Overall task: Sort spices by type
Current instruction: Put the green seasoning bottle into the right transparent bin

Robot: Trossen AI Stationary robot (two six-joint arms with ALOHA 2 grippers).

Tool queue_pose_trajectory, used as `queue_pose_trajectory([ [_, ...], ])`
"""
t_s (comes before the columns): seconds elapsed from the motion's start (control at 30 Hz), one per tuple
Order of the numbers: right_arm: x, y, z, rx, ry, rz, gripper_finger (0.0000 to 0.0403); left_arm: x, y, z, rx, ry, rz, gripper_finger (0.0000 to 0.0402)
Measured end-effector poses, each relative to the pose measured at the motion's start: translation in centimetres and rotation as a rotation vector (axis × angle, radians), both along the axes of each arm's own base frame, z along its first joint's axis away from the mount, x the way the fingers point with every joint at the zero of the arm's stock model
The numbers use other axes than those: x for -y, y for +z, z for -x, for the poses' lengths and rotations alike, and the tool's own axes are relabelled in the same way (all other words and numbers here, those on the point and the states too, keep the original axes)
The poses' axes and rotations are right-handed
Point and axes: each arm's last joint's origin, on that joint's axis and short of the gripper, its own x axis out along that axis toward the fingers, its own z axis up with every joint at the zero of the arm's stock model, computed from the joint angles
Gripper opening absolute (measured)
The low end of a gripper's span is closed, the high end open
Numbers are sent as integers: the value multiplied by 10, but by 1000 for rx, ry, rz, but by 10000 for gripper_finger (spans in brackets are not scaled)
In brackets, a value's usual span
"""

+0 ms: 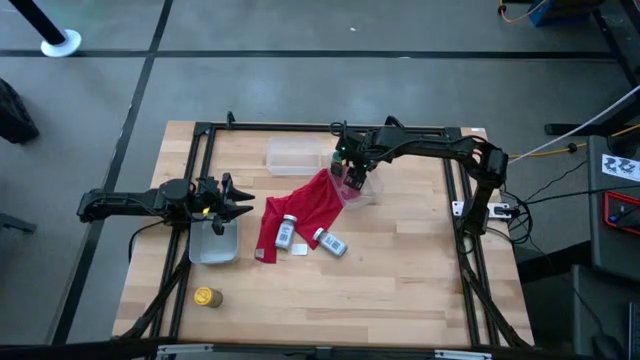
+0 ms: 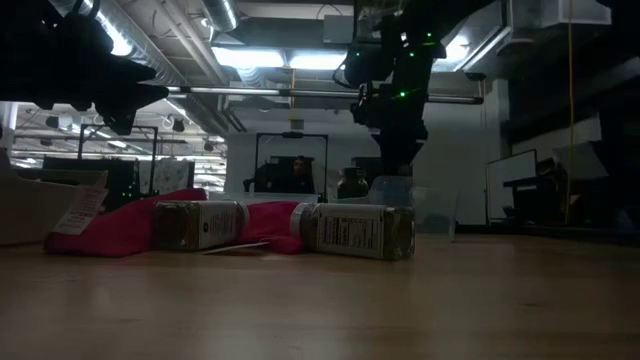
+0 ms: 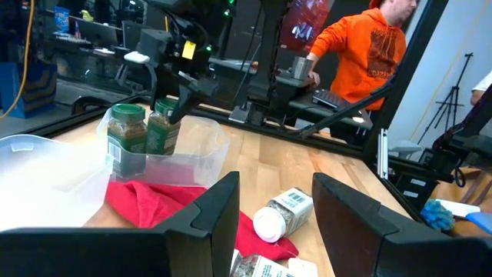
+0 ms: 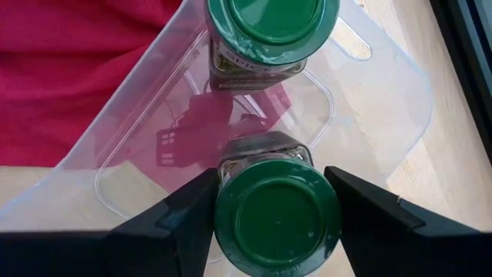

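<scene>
In the right wrist view two green-capped jars stand upright inside a clear tub (image 4: 369,100). One jar (image 4: 270,35) stands free on the tub's floor, and the other (image 4: 277,223) is in my right gripper (image 4: 277,201). From above, that gripper (image 1: 350,174) hangs over the tub at the table's far middle. Two silver-grey jars (image 1: 287,232) (image 1: 331,242) lie on their sides by the red cloth (image 1: 300,205). The yellow jar (image 1: 205,296) stands near the front left. My left gripper (image 1: 235,205) hovers open over another tub (image 1: 213,245). My right gripper is shut on the nearer green-capped jar, pinching its green cap (image 4: 231,223) between the two fingers (image 4: 188,211) from above, pointing down. The jar is upright inside the tub beside the other green jar. I cannot tell whether its base rests on the tub floor.
A third clear tub (image 1: 293,157) lies at the table's far middle, left of the right gripper. The black frame rails (image 1: 190,180) run along the table's edges. A person in an orange hoodie (image 3: 361,46) is beyond the table. Bare wood (image 1: 400,280) spans the front right.
</scene>
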Motion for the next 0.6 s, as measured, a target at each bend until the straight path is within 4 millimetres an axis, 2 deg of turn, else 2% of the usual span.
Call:
queue_pose_trajectory([
  [0.6, 0, 0, 0, -4, 35, 9, 234, 0, 0, 0, 0, 0, 0, 150],
])
